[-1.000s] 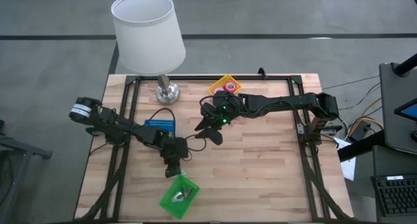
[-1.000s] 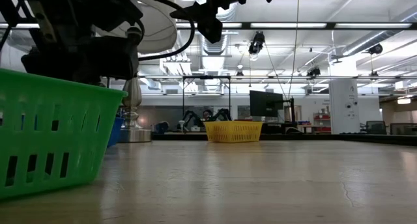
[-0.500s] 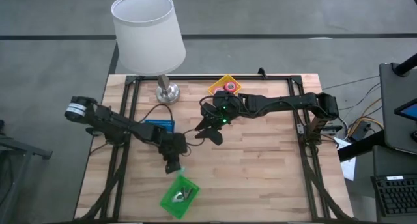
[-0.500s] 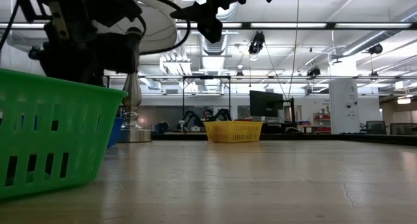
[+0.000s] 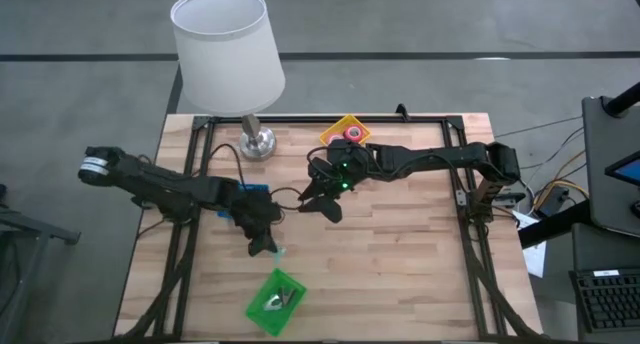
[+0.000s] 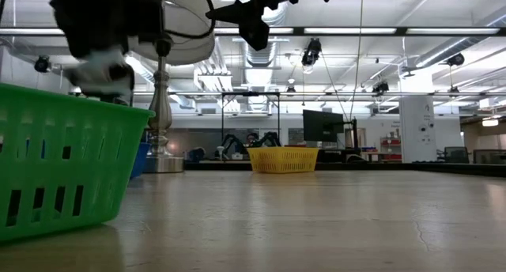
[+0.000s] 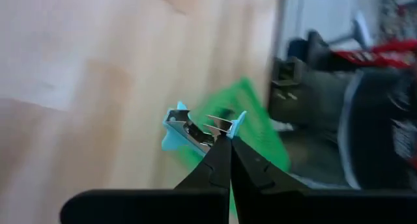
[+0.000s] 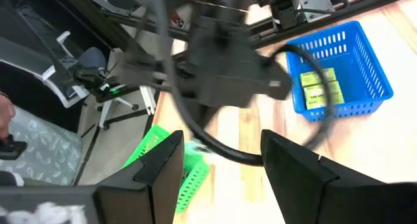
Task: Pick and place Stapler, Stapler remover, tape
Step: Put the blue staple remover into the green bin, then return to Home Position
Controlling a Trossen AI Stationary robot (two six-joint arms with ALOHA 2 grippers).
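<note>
The stapler remover (image 7: 199, 129), pale blue with metal teeth, is pinched at the tips of the left gripper (image 5: 264, 246) and carried just behind the green basket (image 5: 275, 303), presumably to be dropped there. Farther back, the right gripper (image 5: 322, 199) is held spread over the table middle, and the tape (image 5: 351, 133) rests in the yellow basket (image 5: 335, 132)

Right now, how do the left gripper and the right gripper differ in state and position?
The left gripper has its jaws shut on a light-blue stapler remover; the right gripper has its jaws open and holds nothing. The left gripper is near the green basket; the right gripper is near the table's middle, closer to the yellow basket. Both are dark and above the wooden table.
</note>
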